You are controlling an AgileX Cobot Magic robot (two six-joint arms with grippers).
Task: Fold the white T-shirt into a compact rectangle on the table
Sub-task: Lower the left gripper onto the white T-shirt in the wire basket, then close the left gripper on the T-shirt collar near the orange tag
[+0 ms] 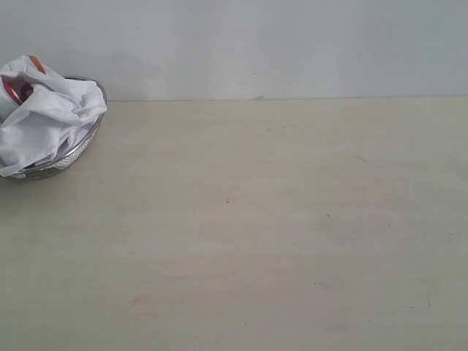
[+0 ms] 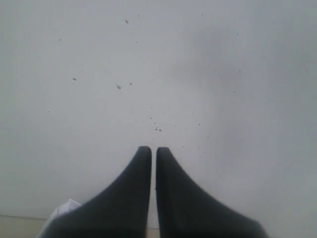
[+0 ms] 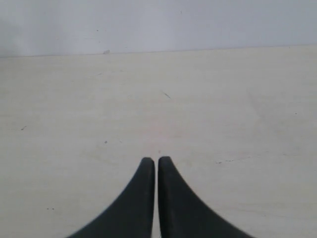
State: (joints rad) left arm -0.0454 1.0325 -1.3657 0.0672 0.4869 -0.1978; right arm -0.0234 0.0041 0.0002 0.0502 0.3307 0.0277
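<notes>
The white T-shirt (image 1: 45, 117) lies crumpled in a wire-mesh basket (image 1: 82, 148) at the far left of the table (image 1: 256, 234) in the exterior view, with a bit of red print and an orange tag showing at its top. Neither arm appears in that view. My left gripper (image 2: 149, 149) is shut with nothing between its dark fingers, facing a pale grey wall; a scrap of white cloth (image 2: 63, 208) peeks out beside it. My right gripper (image 3: 156, 159) is also shut and empty, hovering over the bare tabletop (image 3: 198, 109).
A plain grey-white wall (image 1: 256, 44) runs along the table's far edge. The pale wood-grain top carries a few small dark specks (image 1: 227, 200). The basket stands by the table's back left corner.
</notes>
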